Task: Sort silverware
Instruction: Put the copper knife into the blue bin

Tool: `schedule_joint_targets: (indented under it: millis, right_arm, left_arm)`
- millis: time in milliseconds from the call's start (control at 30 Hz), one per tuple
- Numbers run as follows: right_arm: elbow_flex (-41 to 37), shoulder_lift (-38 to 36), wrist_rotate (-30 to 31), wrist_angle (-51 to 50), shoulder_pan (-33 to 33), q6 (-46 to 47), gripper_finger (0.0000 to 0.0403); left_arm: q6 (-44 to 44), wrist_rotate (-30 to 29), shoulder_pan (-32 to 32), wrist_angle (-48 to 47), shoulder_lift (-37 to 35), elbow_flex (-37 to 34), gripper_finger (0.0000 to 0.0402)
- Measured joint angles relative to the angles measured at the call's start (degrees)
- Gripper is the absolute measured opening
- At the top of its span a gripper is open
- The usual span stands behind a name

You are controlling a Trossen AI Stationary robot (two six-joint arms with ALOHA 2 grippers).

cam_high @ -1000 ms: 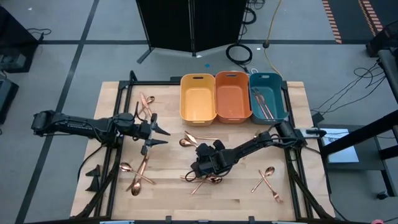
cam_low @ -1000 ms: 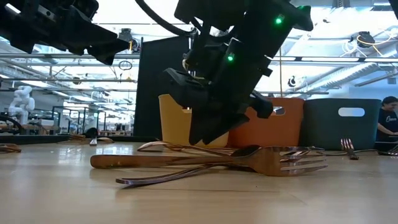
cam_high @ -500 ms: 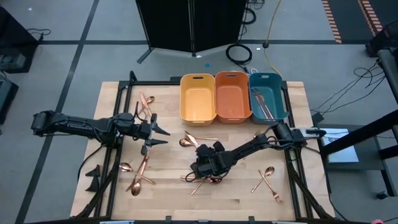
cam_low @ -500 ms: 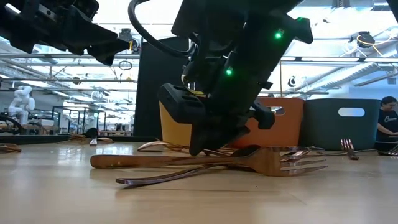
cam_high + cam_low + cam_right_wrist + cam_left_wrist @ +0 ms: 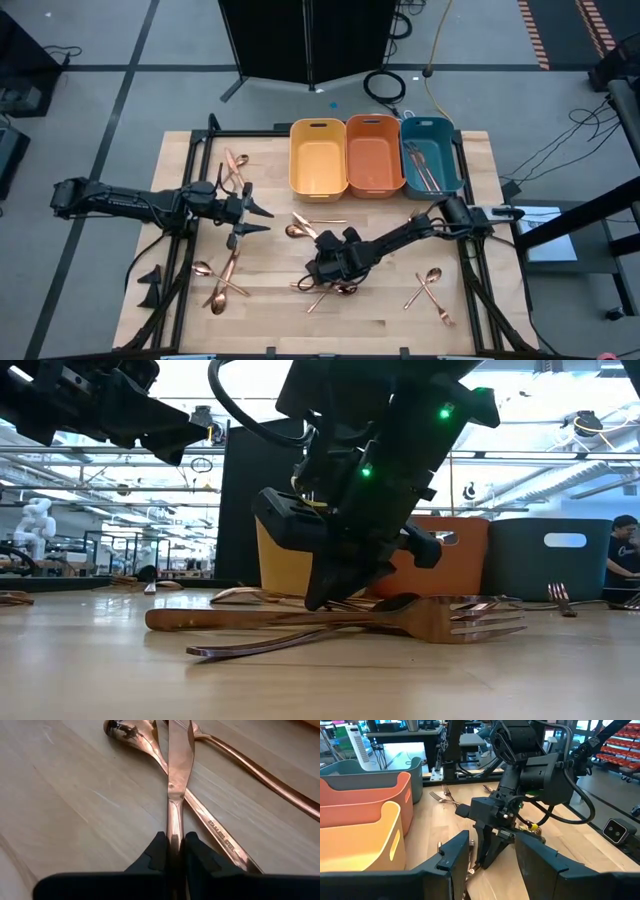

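The right gripper (image 5: pixel 172 851) has just closed: a second ago its fingers stood apart low over the pile, and now they pinch the handle of a copper knife (image 5: pixel 179 765) lying over a spoon (image 5: pixel 131 732). I judge the grasp made and the lift to a bin next. In the high view that gripper (image 5: pixel 322 257) sits at the middle of the bench, nearer its front edge, among crossed cutlery. Only the right wrist view shows the clamp; the low view shows the fingers down behind a fork (image 5: pixel 440 618), their grip hidden. The left gripper (image 5: pixel 250 218), jaws apart and empty, waits toward the left edge. The teal bin (image 5: pixel 447 170) at the back edge already holds pieces; the yellow bin (image 5: pixel 318 187) and orange bin (image 5: pixel 374 190) look empty.
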Motion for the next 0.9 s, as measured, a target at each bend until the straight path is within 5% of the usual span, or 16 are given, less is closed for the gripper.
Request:
schedule_joint_targets:
  millis: [533, 900]
  right_arm:
    - [-0.2, -7.9, 0.7, -1.6, -0.1, -2.2, 0.0027]
    - [0.0, -24.2, 10.8, -15.6, -1.2, -1.4, 0.0027]
  left_arm:
    - [-0.3, 0.0, 0.0, 0.1, 0.0, 0.0, 0.0157]
    - [-0.2, 0.0, 0.0, 0.0, 0.0, 0.0, 0.0157]
